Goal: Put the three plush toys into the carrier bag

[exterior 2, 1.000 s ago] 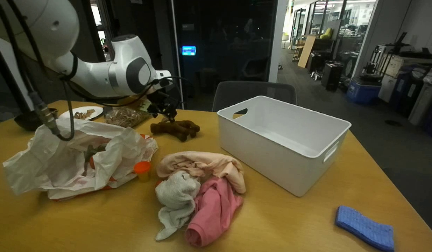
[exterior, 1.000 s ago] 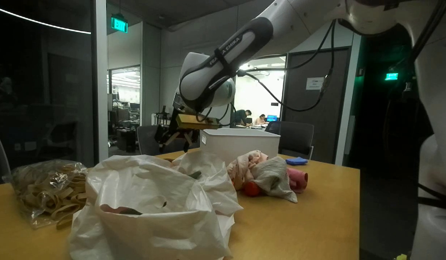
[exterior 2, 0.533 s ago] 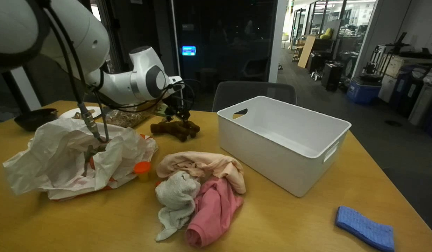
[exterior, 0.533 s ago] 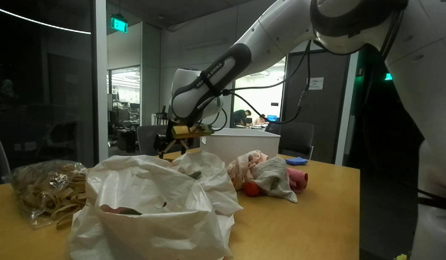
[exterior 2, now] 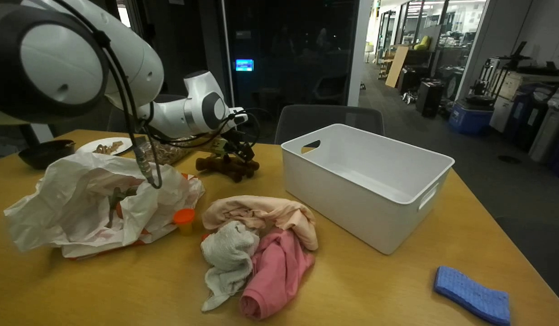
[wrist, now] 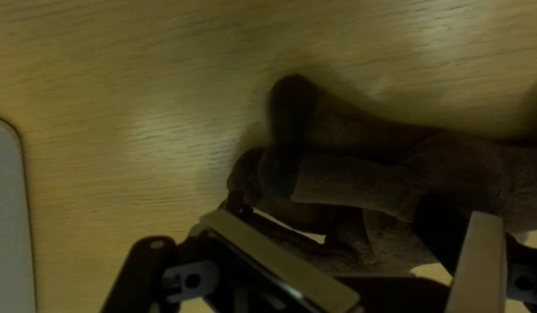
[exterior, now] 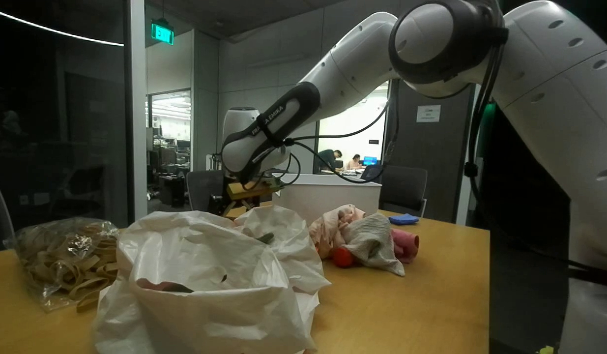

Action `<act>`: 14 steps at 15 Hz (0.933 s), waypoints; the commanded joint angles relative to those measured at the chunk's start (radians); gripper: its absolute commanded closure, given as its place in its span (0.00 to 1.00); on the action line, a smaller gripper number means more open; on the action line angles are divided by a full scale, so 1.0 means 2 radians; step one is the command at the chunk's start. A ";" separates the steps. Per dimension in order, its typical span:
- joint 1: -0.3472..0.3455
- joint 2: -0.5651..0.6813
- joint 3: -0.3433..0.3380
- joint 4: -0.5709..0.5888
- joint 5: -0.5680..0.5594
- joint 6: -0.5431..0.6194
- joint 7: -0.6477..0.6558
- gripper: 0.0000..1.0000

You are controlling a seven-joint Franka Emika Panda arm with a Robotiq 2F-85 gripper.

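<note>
A dark brown plush toy [exterior 2: 227, 168] with several limbs lies on the table behind the carrier bag. It also fills much of the wrist view [wrist: 355, 182]. My gripper [wrist: 332, 206] is low over this toy with its jaws wide apart. One finger [wrist: 277, 256] is on each side of part of the toy, and I cannot tell whether they touch it. The white crumpled carrier bag [exterior 2: 75, 213] lies with its mouth open; it also shows in an exterior view [exterior: 210, 314]. A grey-green thing [exterior 2: 116, 199] with some red lies inside it. No other plush toy can be made out clearly.
A white bin [exterior 2: 342, 194] stands beside the brown toy. Pink, peach and grey cloths [exterior 2: 279, 267] and an orange-lidded cup [exterior 2: 184, 222] lie in front. A clear bag of tan bands [exterior: 77, 265], a plate [exterior 2: 121, 144], a black bowl [exterior 2: 46, 154] and a blue sponge [exterior 2: 474, 294] are also there.
The arm has reached further out and lowered, bringing the open gripper down over the brown toy. The bag, bin and cloths have not moved.
</note>
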 commanded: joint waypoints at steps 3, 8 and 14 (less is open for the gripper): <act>0.002 0.039 -0.004 0.071 0.016 -0.061 -0.009 0.00; -0.002 0.044 0.000 0.090 0.037 -0.082 -0.004 0.51; -0.007 0.042 0.000 0.094 0.057 -0.083 -0.001 0.91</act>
